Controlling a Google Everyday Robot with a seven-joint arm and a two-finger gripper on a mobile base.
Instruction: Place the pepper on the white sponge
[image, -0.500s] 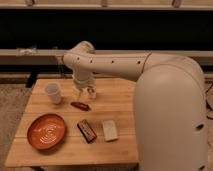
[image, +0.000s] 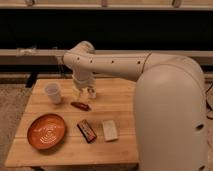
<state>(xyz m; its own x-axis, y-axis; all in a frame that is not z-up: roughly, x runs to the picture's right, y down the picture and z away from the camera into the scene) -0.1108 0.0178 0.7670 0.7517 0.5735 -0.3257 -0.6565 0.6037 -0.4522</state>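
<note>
The pepper is small, slender and dark red, and lies on the wooden table left of centre. My gripper points down just above and behind the pepper, with its fingers apart and nothing between them. The white sponge is a cream block lying toward the front of the table, to the right of the pepper and nearer the camera. The arm reaches in from the right.
A white cup stands left of the gripper. An orange plate sits at the front left. A dark flat bar lies between the plate and the sponge. The robot's white body covers the table's right side.
The gripper has stayed still above the pepper. The pepper, sponge, cup, plate and bar have not moved.
</note>
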